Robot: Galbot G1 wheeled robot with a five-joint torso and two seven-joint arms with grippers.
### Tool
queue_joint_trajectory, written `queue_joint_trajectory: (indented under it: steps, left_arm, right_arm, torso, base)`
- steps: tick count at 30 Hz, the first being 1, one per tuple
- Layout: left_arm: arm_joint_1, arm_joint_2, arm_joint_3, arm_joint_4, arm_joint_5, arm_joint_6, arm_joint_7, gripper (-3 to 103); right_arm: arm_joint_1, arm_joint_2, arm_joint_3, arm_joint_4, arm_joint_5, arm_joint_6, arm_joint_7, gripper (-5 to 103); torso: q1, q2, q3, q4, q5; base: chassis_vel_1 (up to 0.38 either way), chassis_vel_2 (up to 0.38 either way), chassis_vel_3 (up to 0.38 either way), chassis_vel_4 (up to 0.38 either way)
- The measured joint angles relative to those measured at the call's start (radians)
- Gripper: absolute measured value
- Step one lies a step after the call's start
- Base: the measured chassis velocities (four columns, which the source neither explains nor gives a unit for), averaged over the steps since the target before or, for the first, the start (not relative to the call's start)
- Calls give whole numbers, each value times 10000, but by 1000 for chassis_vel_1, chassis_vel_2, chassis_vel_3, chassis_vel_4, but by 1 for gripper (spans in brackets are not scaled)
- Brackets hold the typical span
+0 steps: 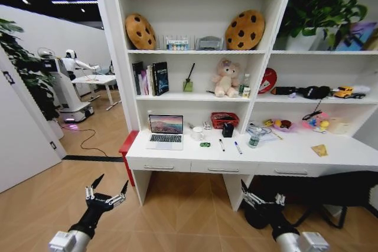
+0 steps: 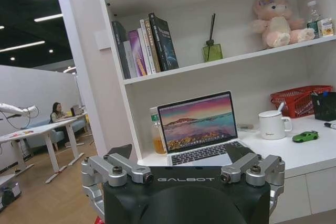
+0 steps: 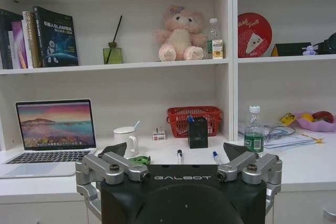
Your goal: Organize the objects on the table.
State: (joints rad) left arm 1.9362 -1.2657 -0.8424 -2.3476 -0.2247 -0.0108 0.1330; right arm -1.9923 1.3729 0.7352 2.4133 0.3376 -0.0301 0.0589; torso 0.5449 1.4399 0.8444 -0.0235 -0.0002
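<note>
The laptop (image 1: 166, 131) sits on the left of the table (image 1: 295, 156). To its right lie the toy car (image 1: 205, 144), then two pens (image 1: 221, 144).

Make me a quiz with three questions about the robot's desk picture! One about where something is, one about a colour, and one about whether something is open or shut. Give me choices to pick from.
1. Where is the toy car?
A. On the table, right of the laptop
B. On the shelf beside the plush bear
C. Inside the red basket

2. What colour is the toy car?
A. Yellow
B. Green
C. Blue

3. How is the laptop?
A. Closed flat
B. Open with a dark screen
C. Open with its screen lit

Answers:
1. A, the head view shows it on the white tabletop, between the laptop and the two pens.
2. B, it looks green in the head view and both wrist views.
3. C, its lid stands up and shows a sunset picture.

Both the left gripper and right gripper hang open, short of the table.
</note>
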Motion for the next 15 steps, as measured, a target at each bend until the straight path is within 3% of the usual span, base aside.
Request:
queue_joint_trajectory:
  steps: [8,15]
  left_arm:
    - [-62,-3,5,114,-44,0,-24,98]
    - [-66,-63,6,150,-42,-8,-33,98]
  right_arm:
    - [49,20,-115,23,-52,114,-28,100]
    - [76,4,-186,22,-47,298,-97,100]
  torso:
    - [0,-1,1,2,5]
    - [1,-2,2,3,3]
  base:
    - [-215,237,230,-237]
    - [-318,313,329,-326]
